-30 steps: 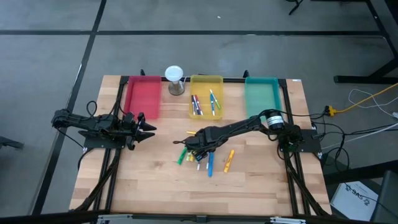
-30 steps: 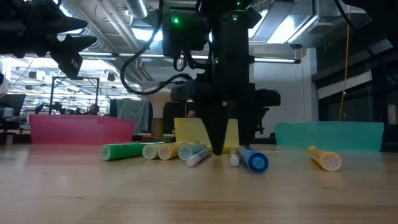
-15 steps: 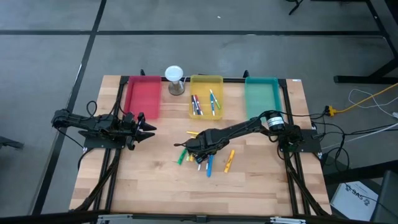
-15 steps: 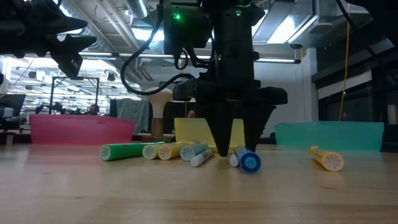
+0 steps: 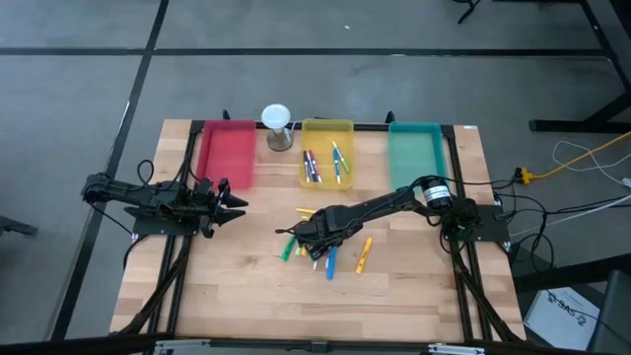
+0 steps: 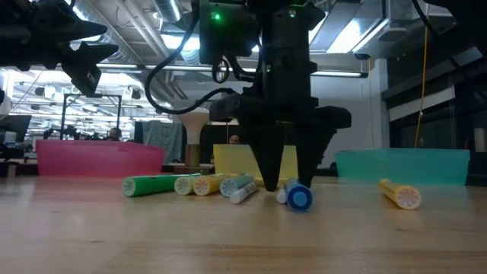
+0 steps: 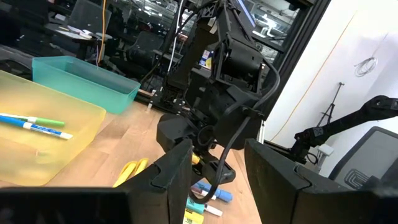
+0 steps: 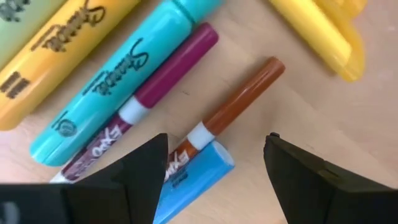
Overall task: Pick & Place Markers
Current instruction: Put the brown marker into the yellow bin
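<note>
Several loose markers point(image 5: 325, 247) lie flat in a cluster on the wooden table, and more lie in the yellow tray point(image 5: 326, 133). My right gripper point(image 5: 317, 240) is open and points down into the cluster, its tips just above the table point(image 6: 287, 186). In the right wrist view its fingers stand either side of a thin brown marker point(image 8: 239, 99) and a blue marker point(image 8: 194, 175). A maroon marker point(image 8: 158, 84), a teal one point(image 8: 124, 81) and yellow ones point(image 8: 314, 28) lie beside them. My left gripper point(image 5: 240, 204) waits open above the table's left side. My right gripper comes from above, pointing down, with one finger point(image 6: 268, 171) on each side of the blue marker's end point(image 6: 299, 199). I cannot tell whether either finger touches the blue or the brown marker.
A red tray point(image 5: 227, 163) and a teal tray point(image 5: 414, 163) flank the yellow tray along the far edge. A white-topped hourglass-like object point(image 5: 277, 126) stands between the red and yellow trays. One yellow marker point(image 6: 399, 194) lies apart on the right. Bare wood spans the near half.
My right gripper has stayed part open: its fingers still stand apart over the cluster. The blue marker has shifted a little toward the table's left and turned, so its end now faces the near edge.
</note>
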Robot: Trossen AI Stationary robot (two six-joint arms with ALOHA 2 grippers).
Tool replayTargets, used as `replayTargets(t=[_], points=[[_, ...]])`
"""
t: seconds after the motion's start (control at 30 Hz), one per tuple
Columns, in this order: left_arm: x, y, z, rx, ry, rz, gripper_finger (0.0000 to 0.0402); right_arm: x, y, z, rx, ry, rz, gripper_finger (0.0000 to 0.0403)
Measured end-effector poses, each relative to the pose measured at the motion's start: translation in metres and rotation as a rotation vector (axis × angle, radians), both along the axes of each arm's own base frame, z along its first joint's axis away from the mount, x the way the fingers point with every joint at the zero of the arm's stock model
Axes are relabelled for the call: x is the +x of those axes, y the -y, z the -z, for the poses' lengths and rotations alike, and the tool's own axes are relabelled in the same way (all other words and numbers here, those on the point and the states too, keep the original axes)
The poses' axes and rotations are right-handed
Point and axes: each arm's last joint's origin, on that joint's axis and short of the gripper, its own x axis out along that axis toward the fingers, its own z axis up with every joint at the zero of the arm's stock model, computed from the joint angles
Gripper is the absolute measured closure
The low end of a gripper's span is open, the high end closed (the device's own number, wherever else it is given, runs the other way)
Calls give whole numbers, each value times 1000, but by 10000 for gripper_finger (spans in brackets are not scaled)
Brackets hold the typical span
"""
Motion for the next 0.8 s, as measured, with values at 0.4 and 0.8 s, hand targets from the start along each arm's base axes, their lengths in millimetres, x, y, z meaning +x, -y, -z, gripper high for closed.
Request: replayTargets(t=[0.4,0.8], points=[[0,0,0,0,0,0,258,0,0,0,-12,1,-7,186],[0,0,0,0,-1,0,258,0,0,0,-12,1,-15,251]])
